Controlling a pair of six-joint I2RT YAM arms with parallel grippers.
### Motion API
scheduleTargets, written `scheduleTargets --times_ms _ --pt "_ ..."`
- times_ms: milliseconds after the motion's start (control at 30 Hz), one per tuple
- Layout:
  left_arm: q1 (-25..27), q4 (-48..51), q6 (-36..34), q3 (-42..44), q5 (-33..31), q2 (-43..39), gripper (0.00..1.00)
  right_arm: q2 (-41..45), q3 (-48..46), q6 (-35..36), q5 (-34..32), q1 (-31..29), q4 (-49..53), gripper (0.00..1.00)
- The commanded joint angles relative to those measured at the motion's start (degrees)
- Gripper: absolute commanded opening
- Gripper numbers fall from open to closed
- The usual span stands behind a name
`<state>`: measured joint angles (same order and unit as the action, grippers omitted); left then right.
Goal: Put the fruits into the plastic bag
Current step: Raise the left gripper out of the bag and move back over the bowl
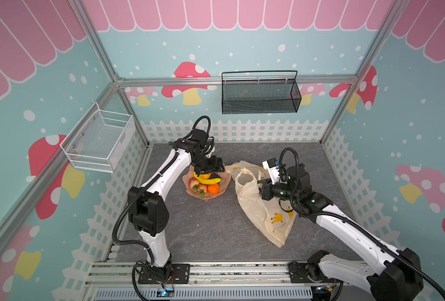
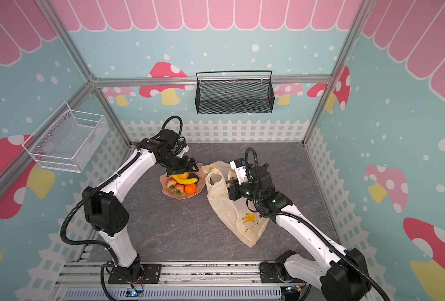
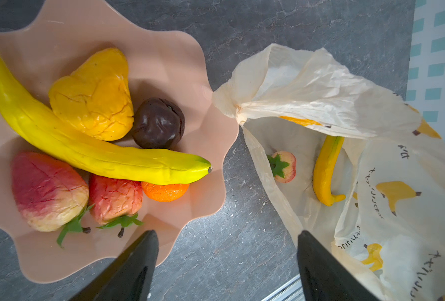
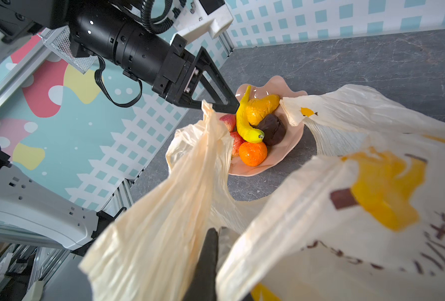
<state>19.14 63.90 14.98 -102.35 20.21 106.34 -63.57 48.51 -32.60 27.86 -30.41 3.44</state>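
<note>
On the pink dish (image 3: 164, 52): six fruits not yet bagged. They are a long banana (image 3: 86, 148) lying across the heap, a yellowish-tan piece (image 3: 93, 96), a dark round piece (image 3: 159, 122), a large strawberry (image 3: 46, 190), a smaller strawberry (image 3: 114, 198), and an orange (image 3: 164, 191) partly under the banana's tip.
Plastic bag (image 1: 258, 208): lies on the grey table (image 1: 203, 229) just beside the dish, with its mouth turned toward the dish and lifted open.
Inside the bag: a bagged strawberry (image 3: 284, 166) and a slim banana (image 3: 325, 169), lying apart.
Left gripper (image 3: 226, 234): hangs over the dish with its jaws spread wide and nothing between them.
Right gripper (image 4: 215, 232): jaws pressed together on the bag's film. The pinch appears to be at the mouth edge, but the close view is too blurred to tell the edge from the handle.
Handling, fruits: judged light and soft. The wrinkled skins suggest they dent under a firm squeeze, so a gentle close should do.
Handling, bag: thin, limp and crinkly. The mouth would likely sag shut if it were let go.
Where to take hold: the long banana, across its middle and crosswise to its length. It lies on top and should lift clear without disturbing the others, while the orange is pinned beneath it.
</note>
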Motion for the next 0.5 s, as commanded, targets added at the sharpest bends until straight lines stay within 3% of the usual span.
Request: scheduleTargets --times_ms 0,267,467 --pt "1.39 -0.73 -1.7 0.73 -2.16 1.25 0.84 0.82 1.22 0.54 -0.25 -0.18 0.17 0.0" --pt "4.07 -3.94 -16.73 3.97 -10.73 1.85 0.83 0.75 0.89 0.52 0.25 -0.24 -0.06 0.0" --pt "4.07 -8.07 -26.74 7.16 -11.19 1.36 0.82 0.56 1.09 0.63 0.1 -0.22 -0.18 0.0"
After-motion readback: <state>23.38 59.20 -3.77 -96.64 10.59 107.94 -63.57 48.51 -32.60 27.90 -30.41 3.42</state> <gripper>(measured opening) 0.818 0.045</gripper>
